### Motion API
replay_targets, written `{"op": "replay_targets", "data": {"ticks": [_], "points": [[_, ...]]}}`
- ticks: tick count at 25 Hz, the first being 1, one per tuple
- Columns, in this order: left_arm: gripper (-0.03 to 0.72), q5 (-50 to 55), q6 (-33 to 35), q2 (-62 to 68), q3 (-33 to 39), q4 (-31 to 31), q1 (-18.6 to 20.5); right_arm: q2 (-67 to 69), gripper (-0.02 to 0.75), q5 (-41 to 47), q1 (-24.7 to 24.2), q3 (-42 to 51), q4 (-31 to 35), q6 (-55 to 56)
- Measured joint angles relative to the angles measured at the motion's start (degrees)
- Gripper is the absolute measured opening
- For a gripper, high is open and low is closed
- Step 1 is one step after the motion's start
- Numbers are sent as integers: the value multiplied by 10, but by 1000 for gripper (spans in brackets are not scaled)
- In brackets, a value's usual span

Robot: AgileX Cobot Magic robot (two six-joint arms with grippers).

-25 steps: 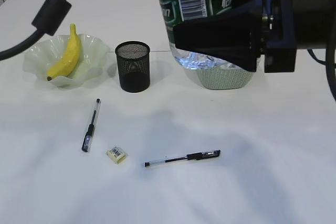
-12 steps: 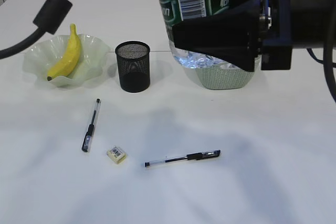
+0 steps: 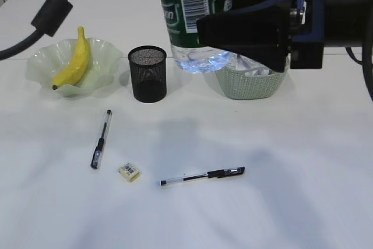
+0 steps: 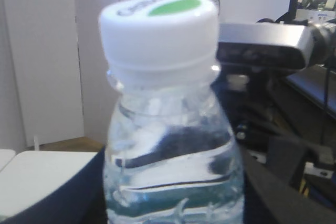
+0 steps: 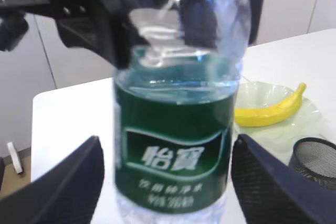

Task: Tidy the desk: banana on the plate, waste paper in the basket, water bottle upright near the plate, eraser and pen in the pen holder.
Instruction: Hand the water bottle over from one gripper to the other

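Gripping the water bottle [image 3: 192, 21] just below its neck with the left end effector [image 4: 173, 200], dark fingers pressed on both flanks in the left wrist view, cap up, so as to keep it upright while carried. Hanging well clear of the table [image 3: 291, 173], above and between the pen holder [image 3: 147, 74] and the basket [image 3: 250, 86]. Standing wide with the right end effector [image 5: 167, 179], fingers spread either side of the green label with a clear gap on each, holding nothing; probably a handover, leaving the load to the arm nearer the plate [image 3: 41, 62]. Already lying on that plate: the banana [image 3: 74, 59], so needing free ground beside the rim for the bottle. Not yet gathered: two pens [image 3: 101, 139] [image 3: 203, 175] and the eraser [image 3: 129, 171], flat on the table, apart from one another and in front of the holder. Cannot tell what lies in the basket.
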Motion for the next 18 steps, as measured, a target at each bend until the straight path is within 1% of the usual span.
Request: {"op": "replay_targets", "data": {"ticks": [3, 7, 11, 14, 18], "points": [[379, -4, 0, 1, 0, 6, 10, -2, 589, -1, 0, -1, 1, 0], [379, -1, 0, 1, 1, 9, 12, -2, 596, -10, 0, -1, 1, 0], [379, 1, 0, 1, 1, 9, 26, -2, 596, -28, 0, -1, 2, 0], [379, 8, 0, 1, 1, 10, 48, -2, 595, -33, 0, -1, 2, 0], [379, 17, 0, 1, 1, 22, 91, -2, 595, -33, 0, -1, 2, 0]]}}
